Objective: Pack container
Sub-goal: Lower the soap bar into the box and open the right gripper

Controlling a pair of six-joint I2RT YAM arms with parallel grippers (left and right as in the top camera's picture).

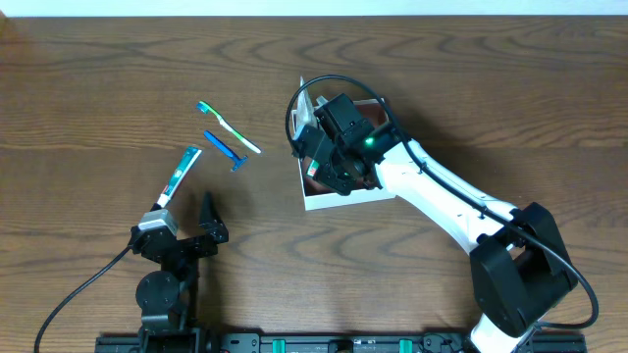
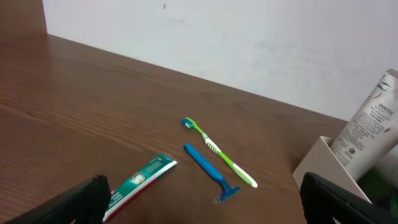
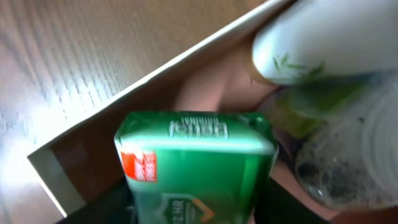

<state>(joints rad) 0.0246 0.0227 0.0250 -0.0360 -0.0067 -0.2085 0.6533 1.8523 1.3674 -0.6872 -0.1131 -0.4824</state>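
Note:
The container [image 1: 345,202], a white box with a pink floor, sits at the table's centre. It also shows in the right wrist view [image 3: 143,87] and at the right of the left wrist view [image 2: 316,163]. My right gripper [image 1: 329,162] is inside it near its left wall. It [image 3: 196,211] is shut on a green soap box [image 3: 193,162], held just above the floor. A white Pantene tube [image 2: 370,124] leans in the container; it also shows in the right wrist view [image 3: 329,37]. My left gripper [image 1: 196,230] is open and empty [image 2: 205,211], near the table's front left.
A green toothbrush [image 1: 229,127], a blue razor [image 1: 226,149] and a green toothpaste tube [image 1: 180,175] lie on the wood left of the container. They show ahead in the left wrist view too: toothbrush [image 2: 219,152], razor [image 2: 208,169], toothpaste [image 2: 140,185]. A clear rounded item [image 3: 354,162] lies in the container.

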